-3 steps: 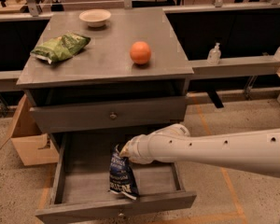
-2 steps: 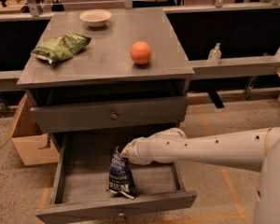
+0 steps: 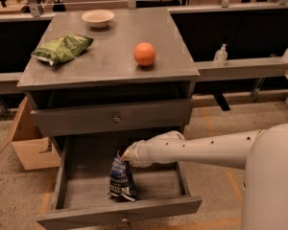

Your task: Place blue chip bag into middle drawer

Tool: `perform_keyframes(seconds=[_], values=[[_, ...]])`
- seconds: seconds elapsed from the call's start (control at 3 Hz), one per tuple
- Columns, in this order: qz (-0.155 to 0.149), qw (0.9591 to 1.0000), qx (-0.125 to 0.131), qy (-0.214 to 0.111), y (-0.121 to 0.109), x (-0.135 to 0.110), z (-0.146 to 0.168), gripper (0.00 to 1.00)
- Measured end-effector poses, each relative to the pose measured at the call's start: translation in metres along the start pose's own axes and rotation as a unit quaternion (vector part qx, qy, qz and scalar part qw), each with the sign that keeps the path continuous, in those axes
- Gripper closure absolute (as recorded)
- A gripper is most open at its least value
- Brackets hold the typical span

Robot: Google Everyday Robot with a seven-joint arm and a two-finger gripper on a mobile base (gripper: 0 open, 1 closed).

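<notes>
Grey cabinet top: green chip bag, orange fruit, pale bowl. Open grey wooden middle drawer w/ navy-blue foil chip bag upright inside; I see gripper fingers opening at its top.

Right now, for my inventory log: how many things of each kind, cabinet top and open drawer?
Chip bags: 2 (green chip bag on top; blue chip bag in the middle drawer, at the gripper)
Orange: 1
Bowl: 1
Total: 4

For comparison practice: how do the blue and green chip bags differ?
The blue chip bag stands upright in the middle drawer; the green chip bag lies flat on the cabinet top. The gripper is at the blue bag's top; nothing touches the green. Both look crinkled.
</notes>
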State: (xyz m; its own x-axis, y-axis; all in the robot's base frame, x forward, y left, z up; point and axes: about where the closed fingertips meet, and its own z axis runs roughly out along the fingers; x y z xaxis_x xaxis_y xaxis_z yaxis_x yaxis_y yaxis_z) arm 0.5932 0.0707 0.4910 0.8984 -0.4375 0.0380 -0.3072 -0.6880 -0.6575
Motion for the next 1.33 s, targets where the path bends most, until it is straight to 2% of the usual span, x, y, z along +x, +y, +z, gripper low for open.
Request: perform_keyframes(seconds=[0.67, 1.0, 1.33], values=[[0.007, 0.9998, -0.017, 0.002, 0.011, -0.002, -0.004, 0.07], [0.006, 0.9999, -0.014, -0.009, 0.006, -0.001, -0.044, 0.0], [-0.034, 0.9987, -0.025, -0.028, 0.012, -0.01, -0.055, 0.0]])
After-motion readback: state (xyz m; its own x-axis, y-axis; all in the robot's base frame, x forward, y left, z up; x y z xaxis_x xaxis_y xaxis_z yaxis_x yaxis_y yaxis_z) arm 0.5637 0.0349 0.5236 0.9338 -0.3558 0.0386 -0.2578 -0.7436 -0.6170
